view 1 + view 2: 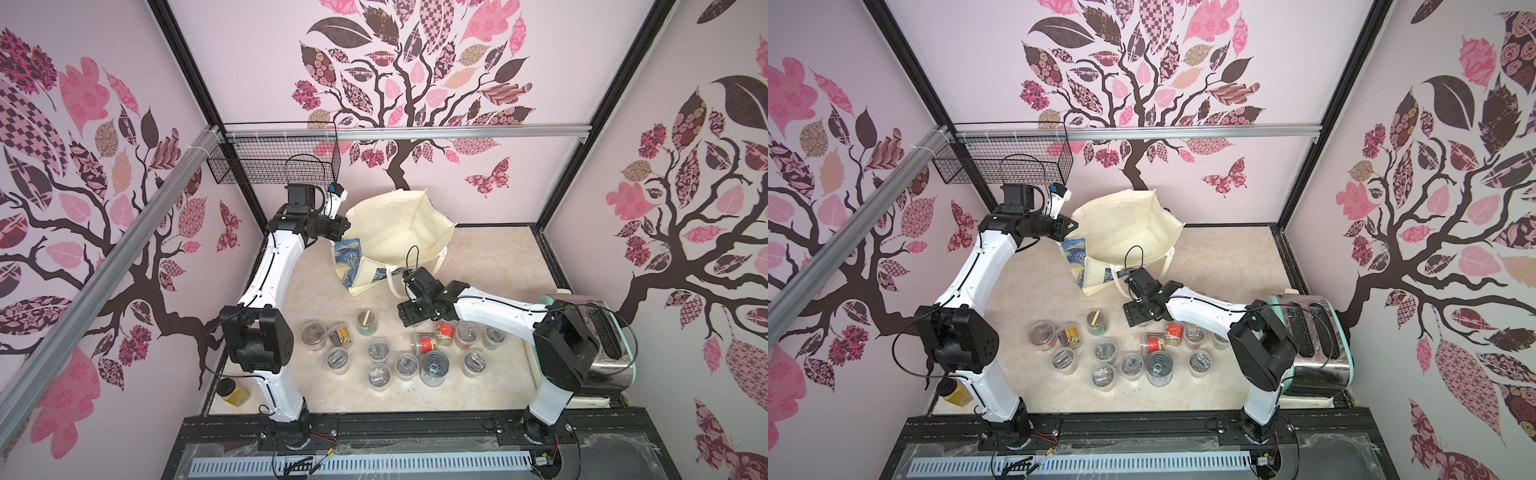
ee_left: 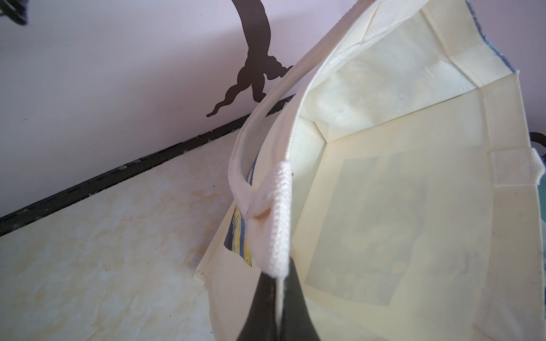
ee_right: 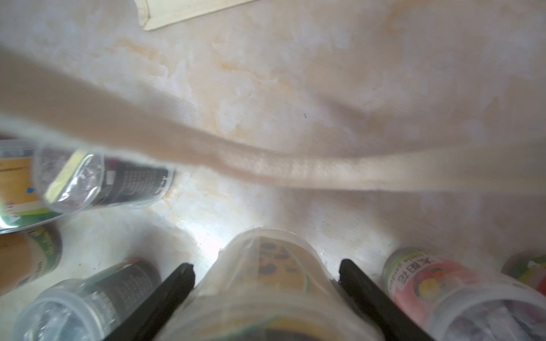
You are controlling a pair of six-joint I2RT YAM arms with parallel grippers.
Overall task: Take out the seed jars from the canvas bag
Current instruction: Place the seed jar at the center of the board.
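The canvas bag [image 1: 399, 224] [image 1: 1129, 224] stands open at the back of the table, and its inside [image 2: 384, 206] shows only bare cream lining. My left gripper [image 1: 344, 228] [image 1: 1073, 226] [image 2: 279, 274] is shut on the bag's white handle [image 2: 277, 212] at the rim. Several seed jars [image 1: 378, 349] [image 1: 1104, 349] stand in front of the bag; a red-labelled one [image 1: 426, 343] lies on its side. My right gripper [image 1: 405, 319] [image 1: 1131, 318] [image 3: 266, 265] hovers low among them, its jaws apart around an orange-labelled seed jar [image 3: 266, 283] with slim gaps at the fingertips.
A pull-tab tin can [image 1: 434, 368] stands among the jars. A mustard-yellow jar [image 1: 235, 390] sits at the front left, a toaster [image 1: 602, 345] at the right edge, a wire basket [image 1: 274, 166] on the back wall. The bag's other handle [image 3: 295, 168] hangs before the right wrist camera.
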